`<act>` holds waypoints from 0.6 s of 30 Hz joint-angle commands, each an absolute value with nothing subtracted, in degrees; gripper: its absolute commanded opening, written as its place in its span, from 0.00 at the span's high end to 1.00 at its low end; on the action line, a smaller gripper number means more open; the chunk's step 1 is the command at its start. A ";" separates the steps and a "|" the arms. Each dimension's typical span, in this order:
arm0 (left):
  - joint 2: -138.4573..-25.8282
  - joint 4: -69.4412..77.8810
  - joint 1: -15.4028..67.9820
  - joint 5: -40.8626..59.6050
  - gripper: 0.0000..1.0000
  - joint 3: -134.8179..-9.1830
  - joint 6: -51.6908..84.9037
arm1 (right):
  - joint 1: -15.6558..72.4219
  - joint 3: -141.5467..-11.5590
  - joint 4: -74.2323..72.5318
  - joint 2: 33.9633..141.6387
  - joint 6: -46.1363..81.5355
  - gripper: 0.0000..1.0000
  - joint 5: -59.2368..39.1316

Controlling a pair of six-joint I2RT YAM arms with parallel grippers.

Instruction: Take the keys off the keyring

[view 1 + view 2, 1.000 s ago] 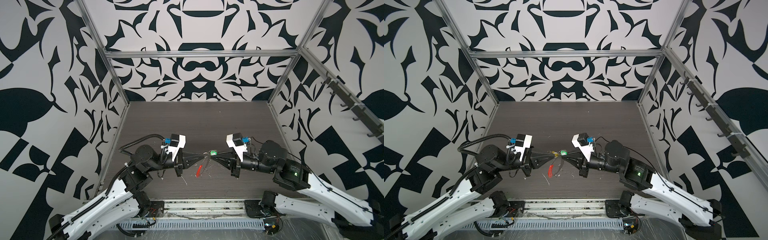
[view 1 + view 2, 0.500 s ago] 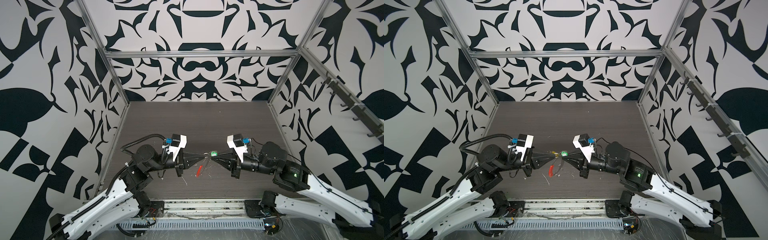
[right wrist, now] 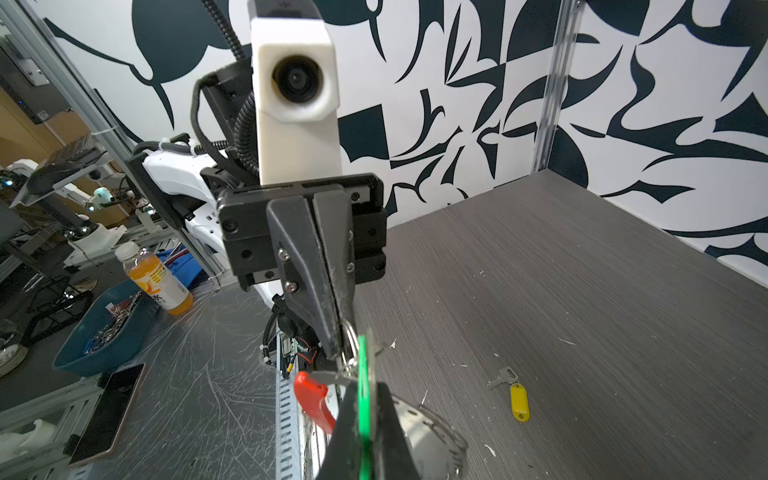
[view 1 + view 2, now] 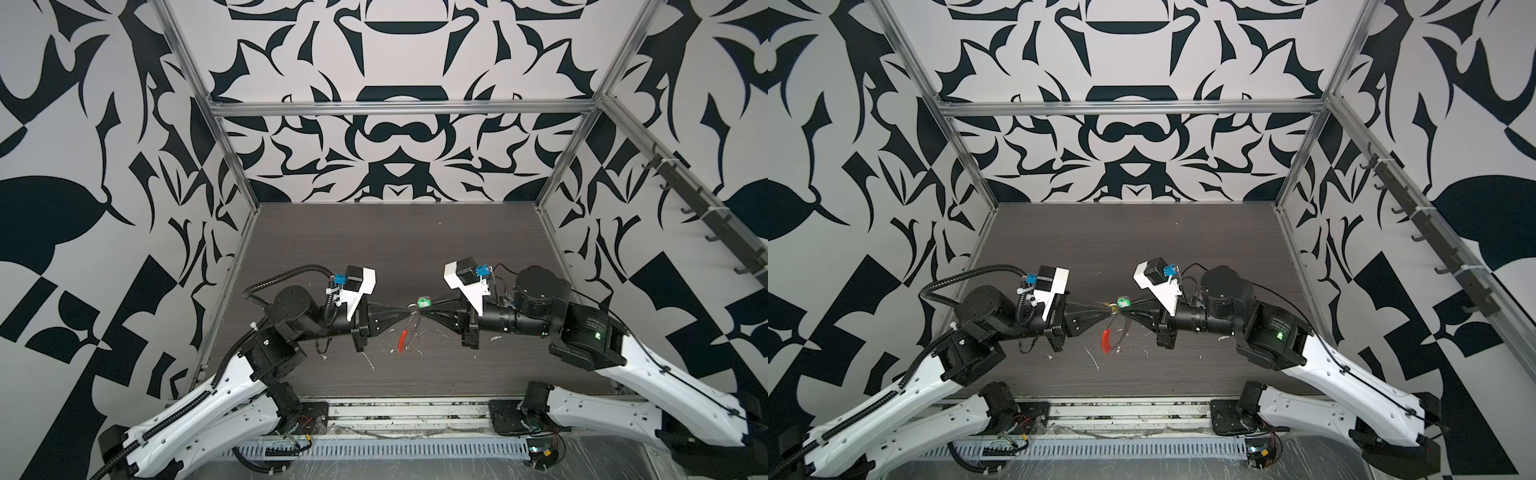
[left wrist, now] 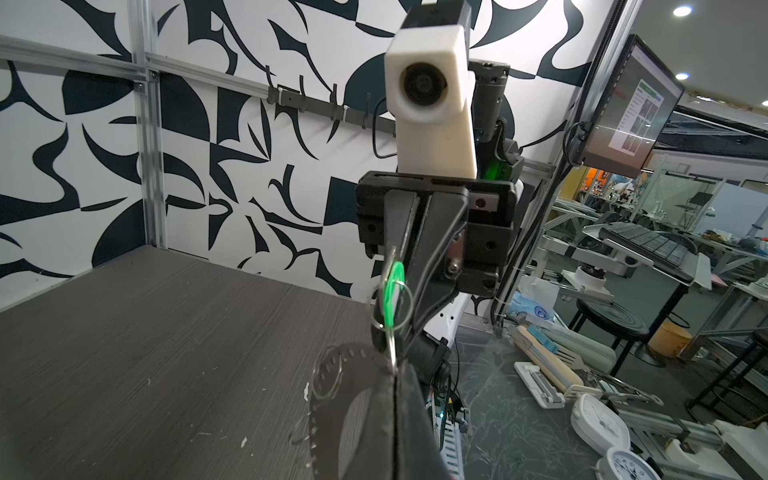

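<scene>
Left gripper [image 4: 406, 309] and right gripper [image 4: 428, 309] meet tip-to-tip, both seemingly clamped.

Toward 12 o'clock the table [image 4: 395, 241] is bare. At centre the left gripper [image 4: 408, 308] and right gripper [image 4: 424, 310] meet tip to tip, keyring [image 4: 401, 340] and green key [image 4: 423, 301] strung between them. A yellow key [image 3: 518, 401] lies loose, seemingly near the table's centre.

The left gripper [image 4: 407, 310] edges slightly toward the right gripper [image 4: 424, 310], whose arm draws in closer too. Below their tips, the red sleeve [image 4: 402, 340] swings a little toward the right gripper's side.
</scene>
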State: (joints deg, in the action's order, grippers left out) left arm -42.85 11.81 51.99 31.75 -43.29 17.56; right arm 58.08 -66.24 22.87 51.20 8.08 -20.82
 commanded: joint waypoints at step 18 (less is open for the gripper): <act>-47.90 -8.22 58.31 25.03 1.00 -49.29 9.53 | 58.01 -77.82 24.34 52.60 1.25 1.00 -14.00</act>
